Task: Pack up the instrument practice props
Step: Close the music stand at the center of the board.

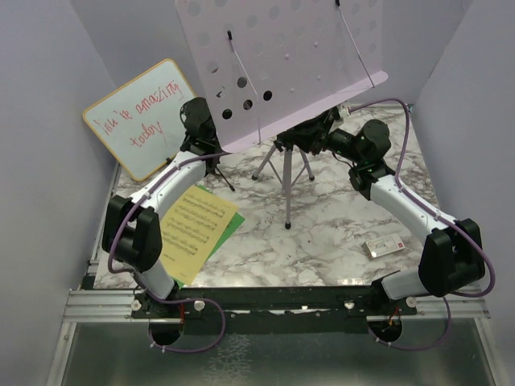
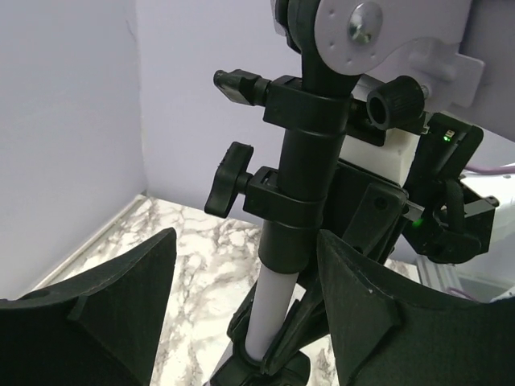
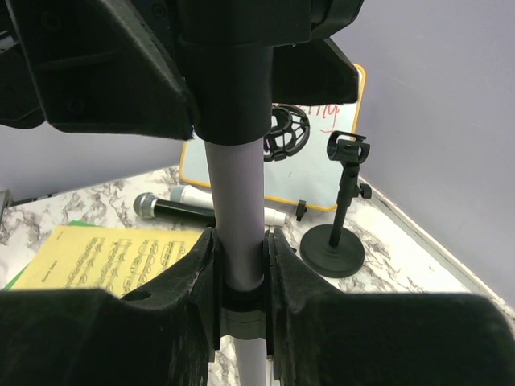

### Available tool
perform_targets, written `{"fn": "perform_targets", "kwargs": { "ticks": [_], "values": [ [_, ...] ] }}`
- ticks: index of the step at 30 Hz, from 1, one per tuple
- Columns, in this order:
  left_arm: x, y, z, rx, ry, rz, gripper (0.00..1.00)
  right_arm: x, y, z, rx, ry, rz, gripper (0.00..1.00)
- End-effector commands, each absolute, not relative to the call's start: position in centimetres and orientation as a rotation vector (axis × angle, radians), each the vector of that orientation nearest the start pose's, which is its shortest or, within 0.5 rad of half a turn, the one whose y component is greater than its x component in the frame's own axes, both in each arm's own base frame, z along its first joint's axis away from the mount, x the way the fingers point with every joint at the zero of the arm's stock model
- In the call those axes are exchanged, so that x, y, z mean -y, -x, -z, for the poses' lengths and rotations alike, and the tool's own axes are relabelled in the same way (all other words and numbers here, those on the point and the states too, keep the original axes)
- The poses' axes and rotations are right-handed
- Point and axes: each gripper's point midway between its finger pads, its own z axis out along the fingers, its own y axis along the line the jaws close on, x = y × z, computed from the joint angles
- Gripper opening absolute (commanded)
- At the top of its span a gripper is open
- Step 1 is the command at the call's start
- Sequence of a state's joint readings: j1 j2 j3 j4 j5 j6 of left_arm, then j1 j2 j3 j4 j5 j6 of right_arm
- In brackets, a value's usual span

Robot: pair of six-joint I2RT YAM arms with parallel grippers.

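Note:
The lilac perforated music rack [image 1: 282,56] stands on its tripod stand at the back. My right gripper [image 3: 240,241] is shut on the stand's grey pole [image 3: 237,193], below the black collar. My left gripper [image 2: 245,241] is open at the stand, the pole [image 2: 273,305] showing between its fingers without touching them. A yellow music sheet [image 1: 193,229] lies on a green one [image 1: 232,227] at front left. A grey-headed microphone [image 3: 165,207], the round-base mic holder [image 3: 334,249] and the mic tripod's ring mount [image 3: 286,133] sit by the whiteboard.
The wood-framed whiteboard [image 1: 141,117] with red writing leans on the left wall. A small flat white device [image 1: 385,245] lies on the marble table [image 1: 322,233] at front right. The stand's legs [image 1: 286,173] spread over the middle. Lilac walls close in on both sides.

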State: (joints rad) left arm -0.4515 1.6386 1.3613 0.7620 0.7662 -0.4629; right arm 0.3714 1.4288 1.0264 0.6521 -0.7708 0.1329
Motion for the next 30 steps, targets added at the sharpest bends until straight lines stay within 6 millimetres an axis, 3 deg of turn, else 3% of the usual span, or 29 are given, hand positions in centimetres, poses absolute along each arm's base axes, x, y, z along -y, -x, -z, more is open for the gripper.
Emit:
{"fn": "perform_targets", "kwargs": {
  "ticks": [1,4,7,14,16,24,30],
  "values": [
    [33.6,-35.9,-42.9,-1.067,-0.803,1.271,0.70,-28.5,-34.6,-30.3,-1.344,0.882,-1.030,0.01],
    [33.9,-35.9,-43.0,-1.062,-0.811,1.292,0.68,-28.7,-34.6,-30.2,-1.346,0.883,-1.029,0.01],
    [34.2,-35.7,-43.1,-1.052,-0.830,1.320,0.60,-28.9,-34.9,-29.8,-1.361,0.877,-1.024,0.01],
    [34.3,-35.9,-43.1,-1.047,-0.823,1.331,0.11,-28.4,-35.8,-29.7,-1.388,0.838,-0.965,0.02],
    [34.3,-36.1,-42.6,-1.056,-0.818,1.325,0.02,-27.9,-36.1,-30.3,-1.389,0.771,-0.950,0.11],
    [34.2,-36.5,-41.3,-1.074,-0.795,1.306,0.00,-25.9,-35.3,-32.8,-1.387,0.673,-0.871,0.54],
    [33.9,-36.7,-41.2,-1.071,-0.787,1.278,0.00,-24.4,-34.1,-33.0,-1.449,0.530,-0.884,0.63]
  ]
}}
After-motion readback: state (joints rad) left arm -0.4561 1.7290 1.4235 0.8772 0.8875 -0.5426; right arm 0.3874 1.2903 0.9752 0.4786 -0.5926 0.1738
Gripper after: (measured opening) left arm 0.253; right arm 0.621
